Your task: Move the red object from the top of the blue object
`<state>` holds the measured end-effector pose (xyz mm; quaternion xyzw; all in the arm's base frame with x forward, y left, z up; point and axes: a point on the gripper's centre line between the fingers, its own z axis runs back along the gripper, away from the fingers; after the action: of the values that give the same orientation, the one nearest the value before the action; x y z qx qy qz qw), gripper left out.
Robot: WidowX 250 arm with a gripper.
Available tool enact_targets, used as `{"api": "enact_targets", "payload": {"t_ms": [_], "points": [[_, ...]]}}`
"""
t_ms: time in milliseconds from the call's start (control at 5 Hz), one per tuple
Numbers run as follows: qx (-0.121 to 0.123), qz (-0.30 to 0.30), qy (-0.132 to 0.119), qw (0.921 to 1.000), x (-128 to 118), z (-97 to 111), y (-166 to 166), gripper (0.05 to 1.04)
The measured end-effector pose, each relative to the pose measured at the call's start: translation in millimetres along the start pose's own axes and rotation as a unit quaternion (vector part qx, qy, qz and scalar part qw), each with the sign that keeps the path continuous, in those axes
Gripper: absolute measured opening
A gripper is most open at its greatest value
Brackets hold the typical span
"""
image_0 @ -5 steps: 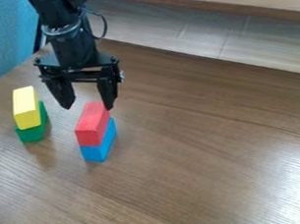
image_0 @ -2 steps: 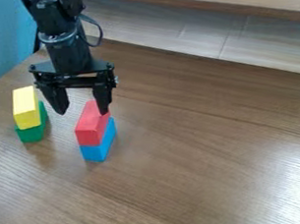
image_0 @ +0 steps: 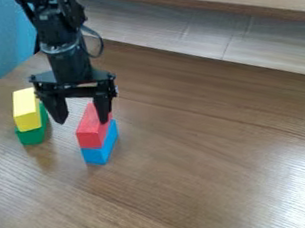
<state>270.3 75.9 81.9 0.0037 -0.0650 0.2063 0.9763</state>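
The black gripper (image_0: 82, 122) hangs open over the left part of the table, with nothing between its fingers. A red block (image_0: 92, 132) lies on top of a blue block (image_0: 103, 149), the two stacked just right of and below the gripper. The right finger overlaps the upper right part of the red block in the view; whether it touches cannot be told. The left finger hangs to the left of the stack, between it and the yellow and green blocks.
On the left, a yellow block (image_0: 26, 110) rests on a green block (image_0: 33, 136), close to the gripper's left finger. The brown wooden table (image_0: 207, 166) ends at a light ledge (image_0: 229, 44) at the back. A blue surface (image_0: 2, 44) stands at upper left.
The gripper has moved slightly left and down, so its right finger now overlaps more of the red block. Both stacks have stayed where they were.
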Motion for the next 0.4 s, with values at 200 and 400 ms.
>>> {"api": "enact_targets", "payload": {"t_ms": [200, 400], "points": [[0.002, 0.003, 0.004, 1.0, 0.5, -5.2, -2.5, 1.0], [0.002, 0.004, 0.005, 1.0, 0.6, -9.4, -7.0, 1.0]]}}
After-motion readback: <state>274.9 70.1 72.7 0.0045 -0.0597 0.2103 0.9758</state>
